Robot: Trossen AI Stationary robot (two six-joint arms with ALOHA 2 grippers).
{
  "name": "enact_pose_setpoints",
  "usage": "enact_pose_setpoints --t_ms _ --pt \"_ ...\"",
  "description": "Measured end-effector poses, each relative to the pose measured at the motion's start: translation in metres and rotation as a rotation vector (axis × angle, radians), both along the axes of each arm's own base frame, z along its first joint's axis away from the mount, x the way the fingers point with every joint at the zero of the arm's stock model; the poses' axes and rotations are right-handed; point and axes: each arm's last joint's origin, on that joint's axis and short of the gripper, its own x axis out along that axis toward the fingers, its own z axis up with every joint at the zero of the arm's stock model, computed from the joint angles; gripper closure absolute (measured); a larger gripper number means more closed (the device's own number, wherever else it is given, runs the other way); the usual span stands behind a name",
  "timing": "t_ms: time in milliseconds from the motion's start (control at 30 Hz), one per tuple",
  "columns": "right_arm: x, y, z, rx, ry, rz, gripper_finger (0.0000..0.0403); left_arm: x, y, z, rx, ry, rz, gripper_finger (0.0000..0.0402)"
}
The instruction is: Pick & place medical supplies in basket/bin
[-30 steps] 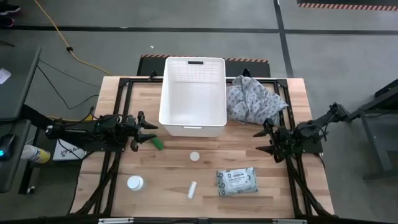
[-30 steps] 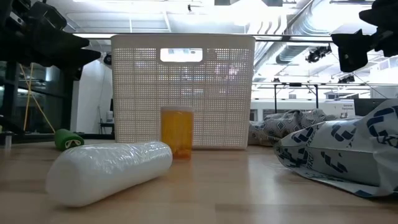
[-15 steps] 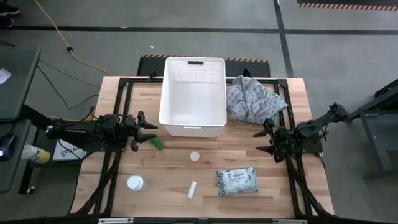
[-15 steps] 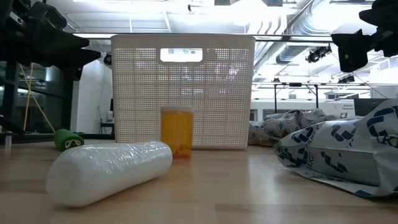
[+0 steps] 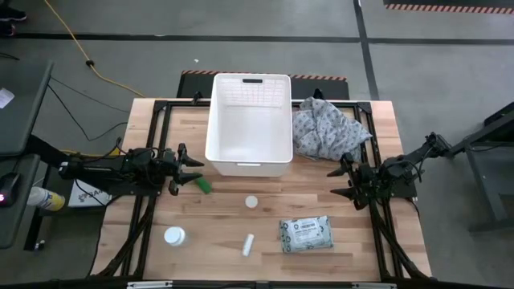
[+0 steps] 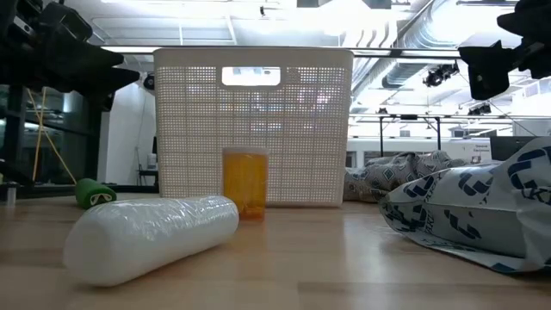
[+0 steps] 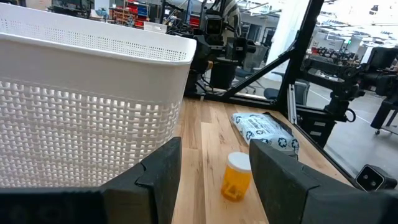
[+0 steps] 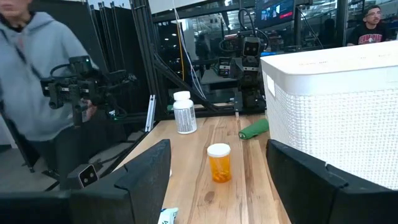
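The white lattice bin [image 5: 249,124] stands at the table's far middle. On the wood lie a green cylinder [image 5: 203,185], an orange pill bottle with a white cap [image 5: 251,201], a white bottle [image 5: 174,236], a small white tube [image 5: 248,244] and the wipes packet [image 5: 306,233]. My left gripper [image 5: 198,171] hovers open just left of the green cylinder, near the bin's near-left corner. My right gripper [image 5: 333,182] hovers open at the right, below the cloth. The left wrist view shows the bin [image 7: 87,106] and the pill bottle [image 7: 236,177] past the open left gripper [image 7: 214,186].
A grey patterned cloth [image 5: 325,128] lies bunched against the bin's right wall. A person in a grey hoodie [image 8: 31,81] stands beyond the table's left side, holding a device. Bare wood lies between the pill bottle and my right gripper [image 8: 217,193].
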Motion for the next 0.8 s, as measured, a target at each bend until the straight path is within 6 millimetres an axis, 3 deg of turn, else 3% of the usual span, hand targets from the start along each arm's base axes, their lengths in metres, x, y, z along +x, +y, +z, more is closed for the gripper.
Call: enact_pose_setpoints --t_ms 667,800 --pt "0.0 0.0 0.0001 0.0 0.0 0.0 0.0148 0.0 -0.0002 0.0001 -0.001 -0.001 -0.006 0.0181" --pt "0.0 0.0 0.0 0.0 0.0 0.0 0.0148 0.0 -0.0004 0.0001 -0.099 0.003 -0.014 0.0181"
